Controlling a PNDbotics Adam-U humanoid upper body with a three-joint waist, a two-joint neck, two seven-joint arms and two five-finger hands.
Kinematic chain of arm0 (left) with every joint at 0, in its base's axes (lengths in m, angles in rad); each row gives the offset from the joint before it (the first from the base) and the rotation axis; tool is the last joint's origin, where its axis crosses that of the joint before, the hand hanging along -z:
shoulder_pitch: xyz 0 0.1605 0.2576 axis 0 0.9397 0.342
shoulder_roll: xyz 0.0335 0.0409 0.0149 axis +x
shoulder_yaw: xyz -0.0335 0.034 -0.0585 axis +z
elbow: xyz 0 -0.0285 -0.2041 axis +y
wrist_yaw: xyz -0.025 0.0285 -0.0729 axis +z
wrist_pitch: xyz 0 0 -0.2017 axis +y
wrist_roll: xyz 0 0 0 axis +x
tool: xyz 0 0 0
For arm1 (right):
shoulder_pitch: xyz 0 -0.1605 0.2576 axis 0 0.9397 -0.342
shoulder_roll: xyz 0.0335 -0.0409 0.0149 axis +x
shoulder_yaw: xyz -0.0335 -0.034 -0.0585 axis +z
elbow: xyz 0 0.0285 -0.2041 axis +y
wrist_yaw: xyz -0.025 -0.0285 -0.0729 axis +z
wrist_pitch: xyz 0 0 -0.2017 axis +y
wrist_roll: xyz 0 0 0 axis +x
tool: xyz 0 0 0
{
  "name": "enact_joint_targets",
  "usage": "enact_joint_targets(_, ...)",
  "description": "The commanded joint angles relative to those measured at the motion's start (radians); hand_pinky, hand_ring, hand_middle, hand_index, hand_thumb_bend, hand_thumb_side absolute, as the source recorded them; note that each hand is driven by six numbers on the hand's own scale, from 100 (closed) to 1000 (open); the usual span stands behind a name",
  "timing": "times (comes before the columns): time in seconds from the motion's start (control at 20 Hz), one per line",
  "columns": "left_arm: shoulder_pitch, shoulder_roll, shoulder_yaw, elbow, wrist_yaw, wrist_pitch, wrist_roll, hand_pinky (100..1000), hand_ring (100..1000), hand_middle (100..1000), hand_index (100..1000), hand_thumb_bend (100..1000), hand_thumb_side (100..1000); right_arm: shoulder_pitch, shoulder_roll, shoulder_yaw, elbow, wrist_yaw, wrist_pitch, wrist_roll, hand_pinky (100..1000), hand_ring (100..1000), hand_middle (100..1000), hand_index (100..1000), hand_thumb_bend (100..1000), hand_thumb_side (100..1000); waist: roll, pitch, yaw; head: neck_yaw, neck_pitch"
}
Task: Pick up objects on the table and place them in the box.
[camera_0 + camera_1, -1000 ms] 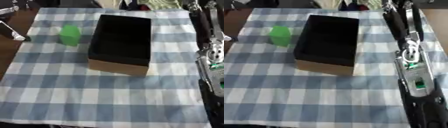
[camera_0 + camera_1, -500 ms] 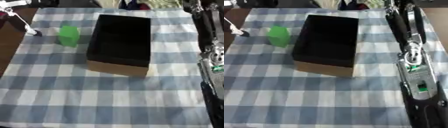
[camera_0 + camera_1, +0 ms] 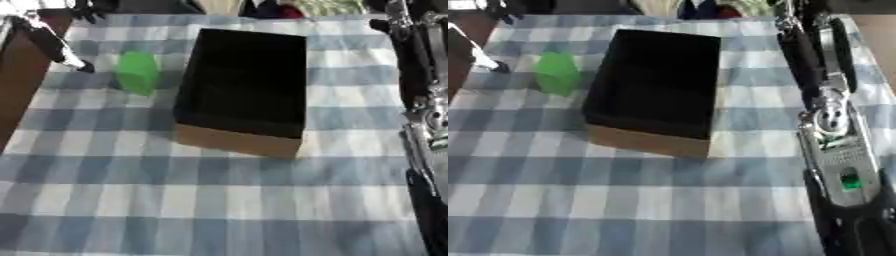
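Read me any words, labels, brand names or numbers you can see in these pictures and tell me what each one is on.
None: no readable text shows in either view.
The box has plain brown sides and a dark inside, with no visible print.
The green object shows no label.
The checked cloth has only its pattern.
The right arm has a small green spot, too blurred to tell whether it is a mark.

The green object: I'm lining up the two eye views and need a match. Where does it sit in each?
Left eye view: the green object lies upper left on the checked cloth, just left of the box, apart from it.
Right eye view: the same, closer to the picture's left edge.
Shared landmark: the box's tan front wall, below and right of the object in both.
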Motion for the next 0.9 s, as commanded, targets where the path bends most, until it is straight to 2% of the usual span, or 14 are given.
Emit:
enact_joint_targets(0.05, -0.034, 0.011, 0.010, -0.008, 0.000, -0.073, -0.116, 990, 891, 906, 1000, 601, 100, -0.017, -0.015, 0.001, -0.006, -0.007, 0.001, -0.004, 838, 882, 719, 928, 100, 848, 0.002, -0.018, -0.001, 0.007, -0.015)
enact_joint_targets(0.25, -0.045, 0.002, -0.003, 0.005, -0.001, -0.075, -0.130, 1000, 899, 939, 1000, 609, 100, -0.014, -0.013, 0.003, -0.006, -0.011, 0.000, -0.004, 838, 882, 719, 929, 100, 858, 0.004, -0.018, -0.001, 0.016, -0.016)
enact_joint_targets(0.9, -0.053, -0.035, -0.022, 0.042, -0.032, -0.106, -0.130, 1000, 897, 948, 1000, 609, 100, -0.016, -0.015, 0.003, -0.008, -0.025, 0.000, -0.011, 838, 880, 715, 930, 100, 877, 0.010, -0.003, -0.018, 0.037, -0.035)
